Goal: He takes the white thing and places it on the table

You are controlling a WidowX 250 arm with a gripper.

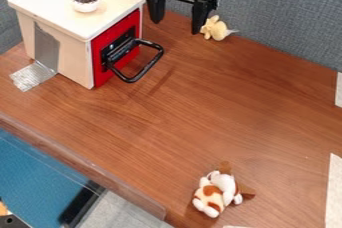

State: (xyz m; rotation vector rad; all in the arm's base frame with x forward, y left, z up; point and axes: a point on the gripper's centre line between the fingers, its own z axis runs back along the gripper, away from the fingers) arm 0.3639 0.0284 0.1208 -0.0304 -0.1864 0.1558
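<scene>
In the camera view, looking down at a slant on a brown wooden table (220,102), the black gripper (176,26) hangs at the top, a little right of centre. Its two fingers are spread wide, pointing down, with wood and grey panel (274,17) visible between them. The finger nearer the view's right side is right beside a small yellow plush toy (215,28); whether they touch, I cannot tell. The task's object, a small, rounded white thing (85,6) with a dark, speckled top, sits on the pale lid of a box (60,47) at the upper left, apart from the gripper. It is upright: its broad white base rests on the lid and a pale stem at its centre points up. Its long axis, as far as it has one, runs up and down through that stem. The box has a red front with a looped black handle (143,72), facing the view's right. Near the table's lower edge lies a brown-and-white plush toy (212,198).
</scene>
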